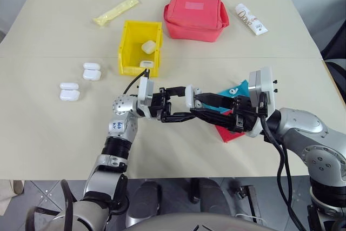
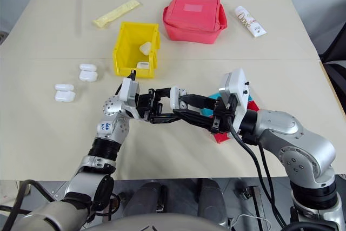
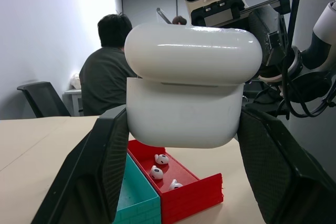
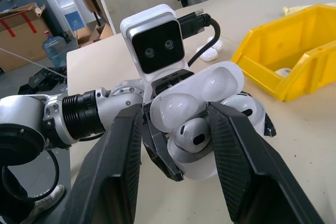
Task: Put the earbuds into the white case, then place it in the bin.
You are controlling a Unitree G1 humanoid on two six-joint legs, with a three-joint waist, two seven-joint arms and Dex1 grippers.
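Beige table (image 1: 65,150), seated person (image 3: 107,72), chair (image 3: 44,100)

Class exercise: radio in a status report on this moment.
Left gripper shut on open white case. Right gripper pressing earbud into it. Yellow bin holds two cases already; path clear.

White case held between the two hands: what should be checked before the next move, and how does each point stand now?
1. Left hand gripping the white case: ok, fingers press both its sides.
2. Lid open: ok, seen from the right wrist.
3. Earbud lined up with the case: ok, it sits at the open case between the right hand's fingers.
4. Earbud fully seated: cannot tell.
5. More earbuds available: ok, three lie in the red tray.
6. Yellow bin has room: ok, only two cases lie inside.
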